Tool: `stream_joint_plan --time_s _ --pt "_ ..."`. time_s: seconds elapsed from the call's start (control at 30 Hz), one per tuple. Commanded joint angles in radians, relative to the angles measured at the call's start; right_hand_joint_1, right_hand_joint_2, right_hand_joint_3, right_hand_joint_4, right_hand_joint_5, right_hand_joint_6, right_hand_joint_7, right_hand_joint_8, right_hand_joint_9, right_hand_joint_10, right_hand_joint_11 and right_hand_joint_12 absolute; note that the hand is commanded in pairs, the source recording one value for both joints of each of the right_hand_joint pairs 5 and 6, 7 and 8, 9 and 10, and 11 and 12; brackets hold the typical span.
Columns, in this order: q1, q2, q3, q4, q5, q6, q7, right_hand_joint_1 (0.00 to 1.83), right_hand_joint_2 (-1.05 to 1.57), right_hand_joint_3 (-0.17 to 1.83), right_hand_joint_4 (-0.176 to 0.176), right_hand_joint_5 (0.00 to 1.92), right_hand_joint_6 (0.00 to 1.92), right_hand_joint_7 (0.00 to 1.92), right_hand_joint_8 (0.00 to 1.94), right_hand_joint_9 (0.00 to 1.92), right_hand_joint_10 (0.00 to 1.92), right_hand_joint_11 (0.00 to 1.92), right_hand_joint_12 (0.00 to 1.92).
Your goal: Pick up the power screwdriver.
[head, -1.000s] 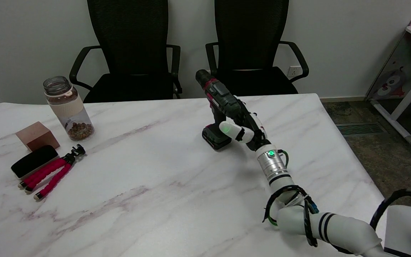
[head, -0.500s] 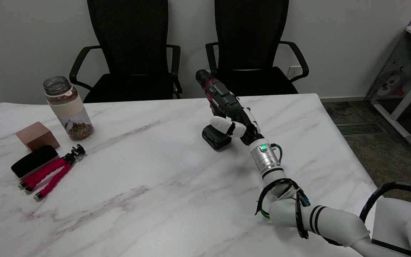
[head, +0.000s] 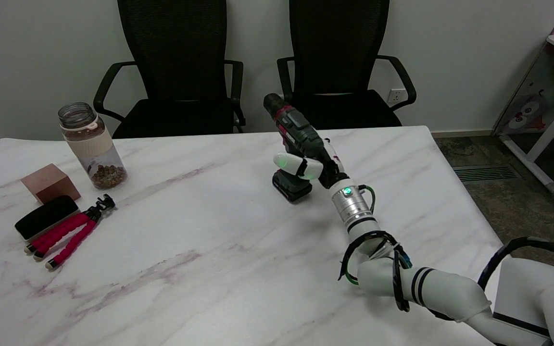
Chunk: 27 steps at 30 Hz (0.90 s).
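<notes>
Dark green power screwdriver (head: 297, 129) stood on its battery base near the tabletop's (head: 200, 230) far edge, chuck angled up and away. Right hand (head: 311, 166) sat against the grip; couldn't tell if the fingers (head: 289, 162) had clenched.

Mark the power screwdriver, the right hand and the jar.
power screwdriver (head: 300, 126), head view, green motor housing.
right hand (head: 313, 166), head view, middle, beside the handle.
jar (head: 93, 145), head view, pale sleeve.
</notes>
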Motion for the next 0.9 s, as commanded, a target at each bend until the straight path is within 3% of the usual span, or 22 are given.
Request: stream_joint_plan --time_s 0.03,0.23,0.63,0.9 --pt "0.026 -0.002 -0.002 -0.005 0.007 -0.061 -0.068 0.84 0.02 0.55 -0.055 0.0 0.0 0.0 0.0 0.06 0.06 0.0 0.0" --pt "0.028 -0.002 0.002 -0.005 0.007 -0.067 -0.068 0.86 0.11 0.51 -0.062 0.0 0.0 0.0 0.0 0.06 0.06 0.0 0.0" --pt "0.022 -0.002 0.004 -0.007 0.007 -0.067 -0.068 0.92 0.32 0.53 -0.073 0.0 0.0 0.0 0.0 0.33 0.33 0.66 0.66" --pt "0.025 -0.001 0.005 -0.007 0.007 -0.067 -0.068 0.96 0.4 0.64 -0.085 0.0 0.0 0.0 0.0 0.41 0.41 0.8 0.8"
